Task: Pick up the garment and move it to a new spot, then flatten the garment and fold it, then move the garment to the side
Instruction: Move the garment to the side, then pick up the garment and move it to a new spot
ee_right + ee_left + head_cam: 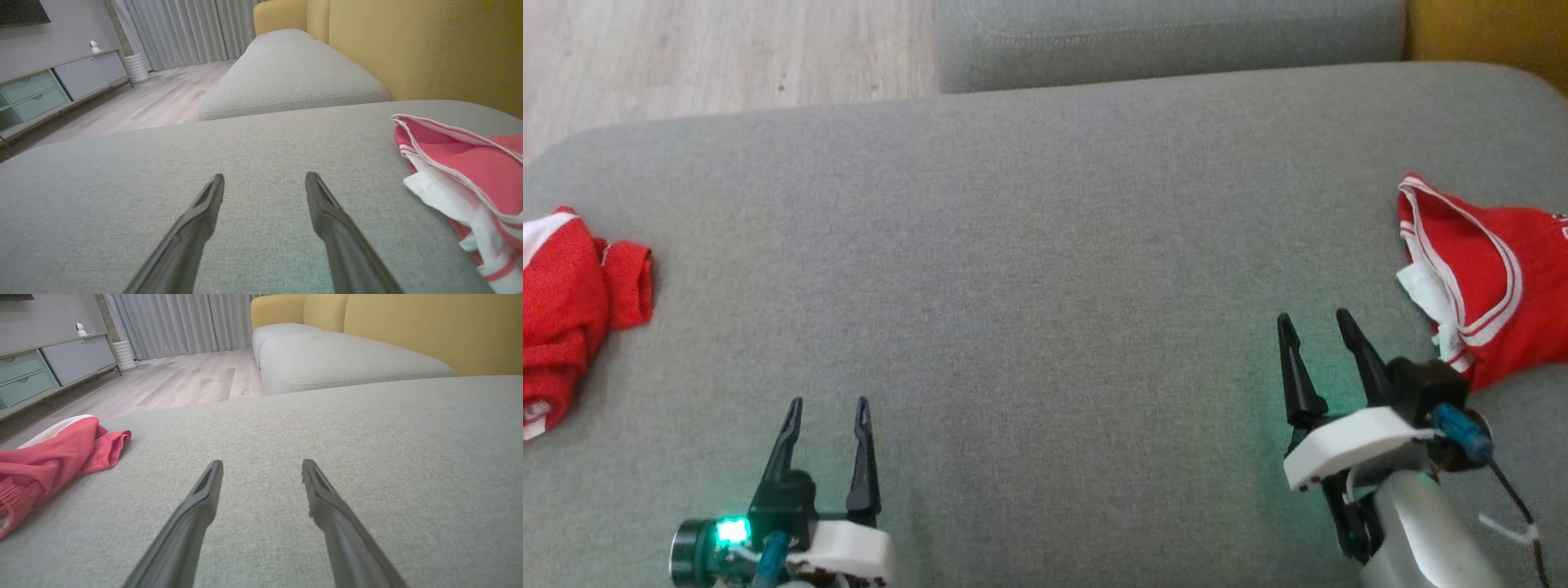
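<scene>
While the left gripper (828, 402) and right gripper (1313, 315) hang wide open over the cushion (1045, 245), a white-trimmed garment (1494, 278) lies just right of the latter, a crumpled red garment (564, 302) well left of the former.

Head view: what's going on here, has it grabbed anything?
Nothing is held. The left gripper and right gripper are both open and empty over the grey sofa cushion. A red-and-white garment lies bunched at the cushion's right edge, just beside the right gripper but not touched. A crumpled red garment lies at the far left edge, well clear of the left gripper. No pickup has started yet.
</scene>
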Tool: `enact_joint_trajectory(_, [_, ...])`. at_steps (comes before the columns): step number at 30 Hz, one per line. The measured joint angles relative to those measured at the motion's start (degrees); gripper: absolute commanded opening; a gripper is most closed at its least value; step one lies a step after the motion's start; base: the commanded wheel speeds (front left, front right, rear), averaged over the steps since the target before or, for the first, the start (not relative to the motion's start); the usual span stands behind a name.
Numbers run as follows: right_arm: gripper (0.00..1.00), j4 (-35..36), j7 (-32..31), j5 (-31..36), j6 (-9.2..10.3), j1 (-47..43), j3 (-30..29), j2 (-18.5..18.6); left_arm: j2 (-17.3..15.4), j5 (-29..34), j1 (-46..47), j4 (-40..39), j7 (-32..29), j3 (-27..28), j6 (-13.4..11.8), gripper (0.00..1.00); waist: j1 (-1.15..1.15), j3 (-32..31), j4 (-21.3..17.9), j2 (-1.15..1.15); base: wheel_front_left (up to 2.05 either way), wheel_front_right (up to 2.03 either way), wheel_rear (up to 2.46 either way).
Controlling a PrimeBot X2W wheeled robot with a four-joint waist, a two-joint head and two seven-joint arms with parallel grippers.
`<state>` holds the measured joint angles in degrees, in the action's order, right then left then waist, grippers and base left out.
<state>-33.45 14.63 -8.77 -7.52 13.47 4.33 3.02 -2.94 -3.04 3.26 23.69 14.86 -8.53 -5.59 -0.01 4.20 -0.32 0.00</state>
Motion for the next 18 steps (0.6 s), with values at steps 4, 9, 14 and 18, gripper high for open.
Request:
enact_joint_trajectory(4, [1.0,0.4,0.0,-1.5,0.0,-1.1,0.5,0.0,0.0,0.0,-0.9,0.0,0.0,1.2,0.0,1.0,0.0,-1.4,0.2,0.0,0.0,0.0,0.0])
enact_joint_trajectory(9, [1.0,0.6,0.0,-3.0,0.0,-2.4,0.9,0.0,0.0,0.0,-3.0,0.0,0.0,1.7,0.0,1.0,0.0,-3.3,0.2,0.0,0.0,0.0,0.0])
enact_joint_trajectory(14, [1.0,0.6,0.0,-3.3,0.0,-2.7,1.1,0.0,0.0,0.0,-3.8,0.0,0.0,2.6,-0.3,1.0,0.0,-3.9,0.2,0.0,0.0,0.0,0.0])
enact_joint_trajectory(18, [1.0,0.6,0.0,-3.3,0.0,-3.1,1.1,0.0,0.1,0.0,-3.7,-0.1,0.0,2.7,-0.3,1.0,0.0,-3.7,1.0,0.0,0.0,0.0,0.0])
